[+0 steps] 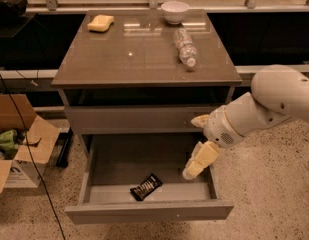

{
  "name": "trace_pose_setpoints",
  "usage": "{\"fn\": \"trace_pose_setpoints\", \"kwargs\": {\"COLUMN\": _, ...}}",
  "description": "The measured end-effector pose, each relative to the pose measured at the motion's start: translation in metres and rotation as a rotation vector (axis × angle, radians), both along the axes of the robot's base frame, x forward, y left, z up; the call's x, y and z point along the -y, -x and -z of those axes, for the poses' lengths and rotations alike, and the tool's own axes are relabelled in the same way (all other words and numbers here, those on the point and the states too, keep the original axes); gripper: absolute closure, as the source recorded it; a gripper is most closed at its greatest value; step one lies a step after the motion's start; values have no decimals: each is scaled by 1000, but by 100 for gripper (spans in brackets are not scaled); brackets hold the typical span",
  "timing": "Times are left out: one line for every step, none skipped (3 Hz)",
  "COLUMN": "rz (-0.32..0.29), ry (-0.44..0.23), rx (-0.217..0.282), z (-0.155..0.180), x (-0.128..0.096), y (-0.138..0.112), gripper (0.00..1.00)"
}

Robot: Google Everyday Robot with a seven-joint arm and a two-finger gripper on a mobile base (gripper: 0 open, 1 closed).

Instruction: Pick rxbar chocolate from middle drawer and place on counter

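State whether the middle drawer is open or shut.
Open: the middle drawer is pulled out, rxbar chocolate visible inside; the gripper hovers over its right side.

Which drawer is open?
The lower drawer, pulled out with the black bar inside; the upper drawer sits flush. The claw hangs over the open drawer's right end.

Blk rxbar chocolate (146, 186), pale lettering; middle drawer (144, 211), counter (134, 59) grey-brown; sponge (101, 23) yellow; cream hand (192, 146) over drawer rt side.
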State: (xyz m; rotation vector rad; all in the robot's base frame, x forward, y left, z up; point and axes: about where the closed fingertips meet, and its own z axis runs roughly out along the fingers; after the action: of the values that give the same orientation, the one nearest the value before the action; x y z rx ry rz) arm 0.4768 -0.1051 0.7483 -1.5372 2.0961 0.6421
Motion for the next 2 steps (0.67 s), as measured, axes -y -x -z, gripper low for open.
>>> {"fn": "trace_pose_setpoints", "kwargs": {"rz": 26, "ry": -48, "rx": -79, "z": 39, "x": -17, "y": 2, "gripper": 0}}
{"fn": "trace_pose_setpoints", "kwargs": {"rz": 91, "ry": -133, "rx": -167, "z": 101, "x": -44, "y": 7, "gripper": 0}}
